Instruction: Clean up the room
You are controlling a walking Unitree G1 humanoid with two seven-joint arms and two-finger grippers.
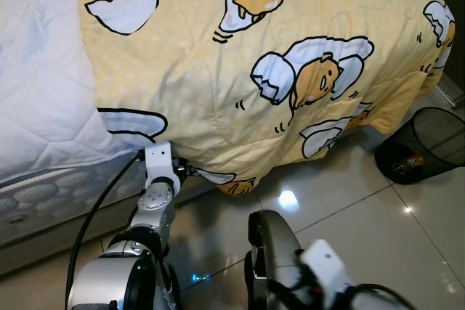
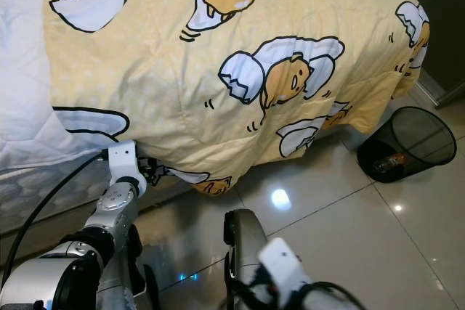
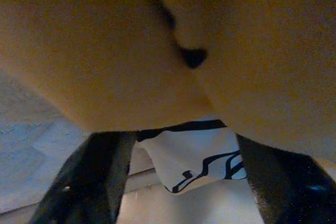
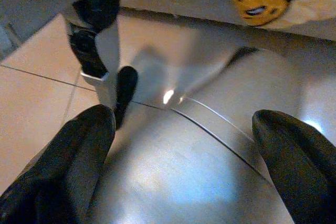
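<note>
Hiding under blanket (image 1: 240,70): left pincer (image 3: 184,182)

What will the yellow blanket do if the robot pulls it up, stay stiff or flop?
The yellow blanket will probably flop: it drapes over the bed edge in soft folds. It looks quilted, so likely bulky rather than heavy. The left gripper sits at its hem, which may sag around the fingers.

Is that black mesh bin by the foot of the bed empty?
No. The mesh bin stands upright on the tiled floor, with at least one orange-labelled item lying at its bottom; what else it holds cannot be told.
</note>
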